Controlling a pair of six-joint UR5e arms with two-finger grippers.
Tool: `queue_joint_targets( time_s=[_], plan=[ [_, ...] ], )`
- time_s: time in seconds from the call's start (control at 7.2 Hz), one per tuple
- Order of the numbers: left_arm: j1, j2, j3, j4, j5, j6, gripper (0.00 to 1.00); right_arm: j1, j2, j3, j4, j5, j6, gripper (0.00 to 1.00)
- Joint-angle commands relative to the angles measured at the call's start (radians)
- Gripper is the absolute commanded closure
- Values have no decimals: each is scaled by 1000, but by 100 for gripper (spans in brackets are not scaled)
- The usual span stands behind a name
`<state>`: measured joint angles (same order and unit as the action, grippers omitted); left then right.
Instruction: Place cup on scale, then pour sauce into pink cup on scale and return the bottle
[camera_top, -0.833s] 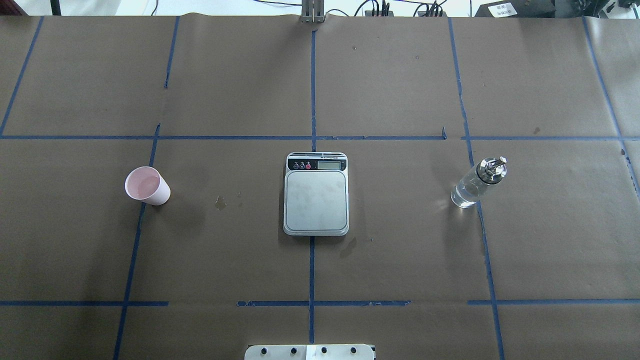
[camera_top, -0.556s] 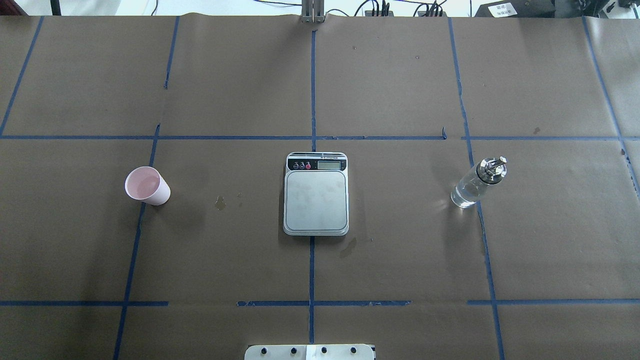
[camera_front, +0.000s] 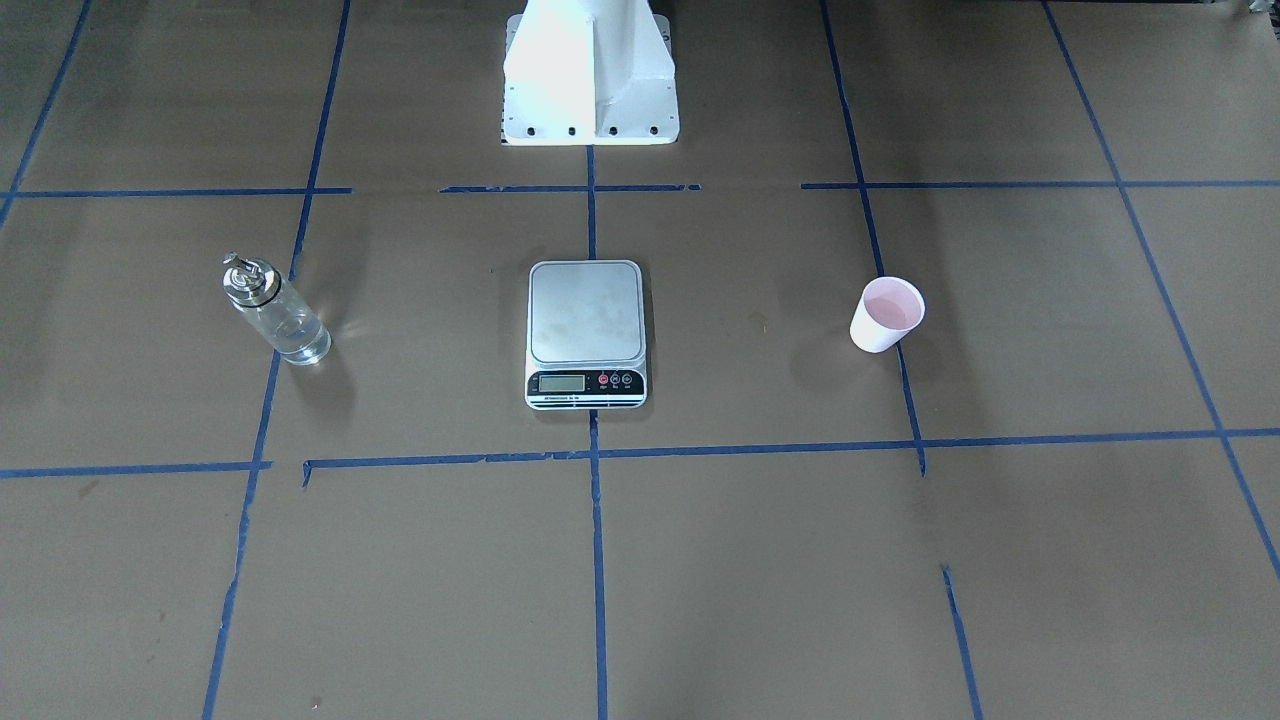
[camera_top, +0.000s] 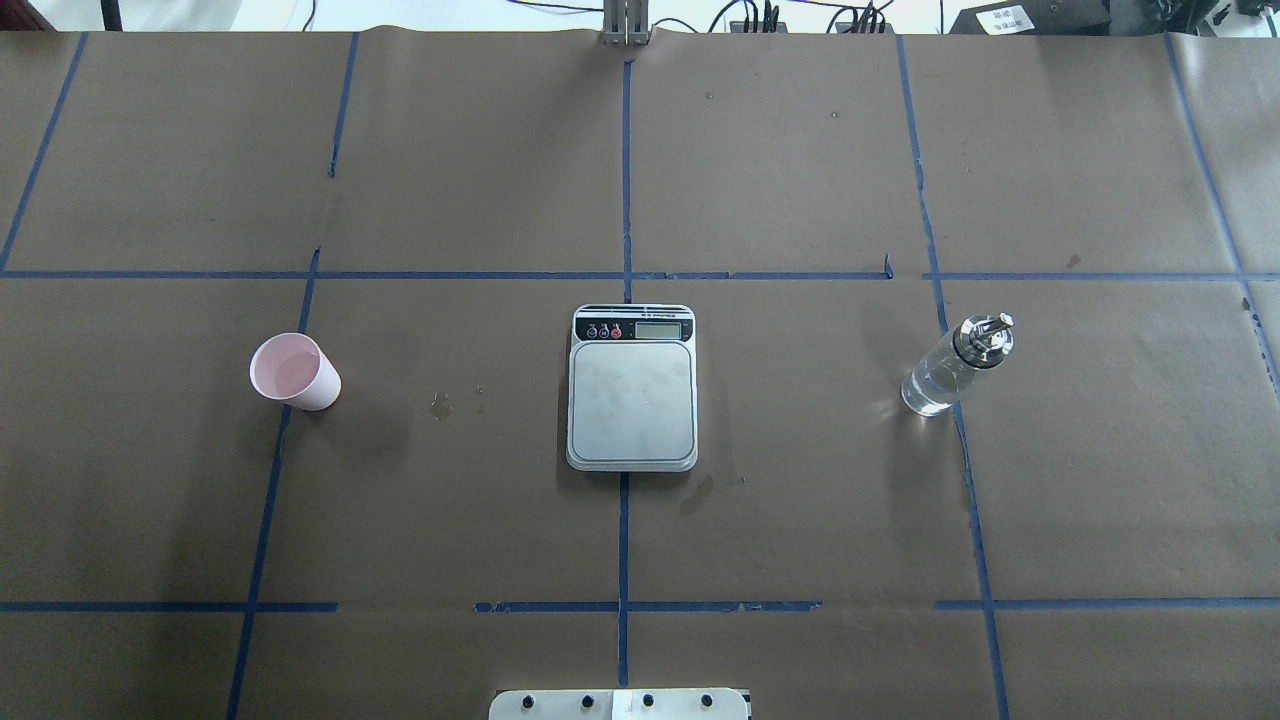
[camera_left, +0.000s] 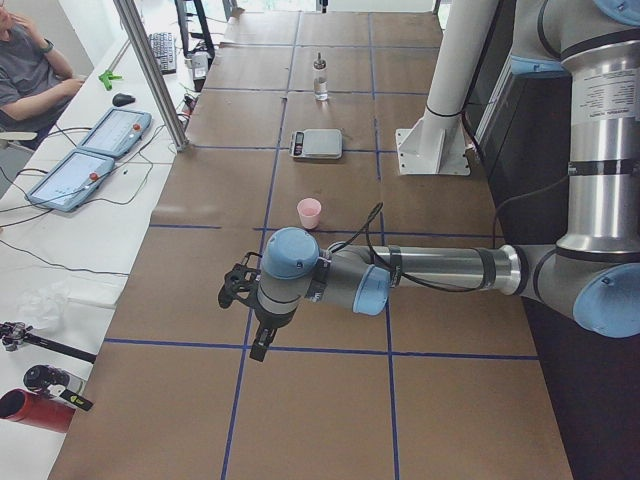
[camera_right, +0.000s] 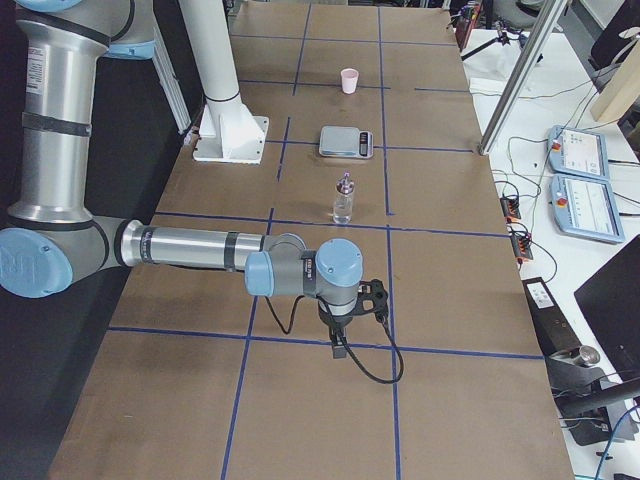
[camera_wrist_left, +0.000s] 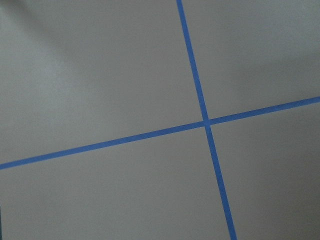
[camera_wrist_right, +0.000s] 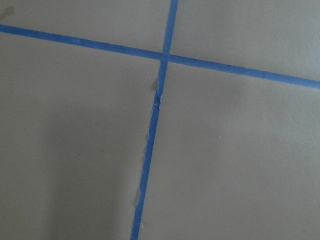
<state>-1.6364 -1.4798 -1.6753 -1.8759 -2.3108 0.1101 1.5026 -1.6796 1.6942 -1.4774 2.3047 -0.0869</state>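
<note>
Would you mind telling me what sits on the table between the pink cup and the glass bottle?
The scale stands between the cup and the bottle, apart from both, as the overhead view shows.

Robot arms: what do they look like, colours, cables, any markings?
The left arm and right arm match: silver-grey tubes, light-blue round joint caps, dark rings at the joints. A black cable loops from the right wrist; another runs along the left forearm. The left arm's upright tube carries a printed label.
</note>
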Motion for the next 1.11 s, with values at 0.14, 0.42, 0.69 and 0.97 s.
queue_joint_targets(
  time_s=[0.14,0.42,0.69,0.97],
  plan=[
    [7,-13,31,-439,-52,-9,0,-28,141,-8,66,-8,4,0],
    [10,-80,120,-548,-131,-68,0,-28,169,-10,127,-4,15,0],
    [26,-120,115,-560,-137,-180,0,-27,170,-19,201,4,82,0],
    [146,-123,76,-615,-170,-312,0,-28,152,-30,299,4,132,0]
  ],
)
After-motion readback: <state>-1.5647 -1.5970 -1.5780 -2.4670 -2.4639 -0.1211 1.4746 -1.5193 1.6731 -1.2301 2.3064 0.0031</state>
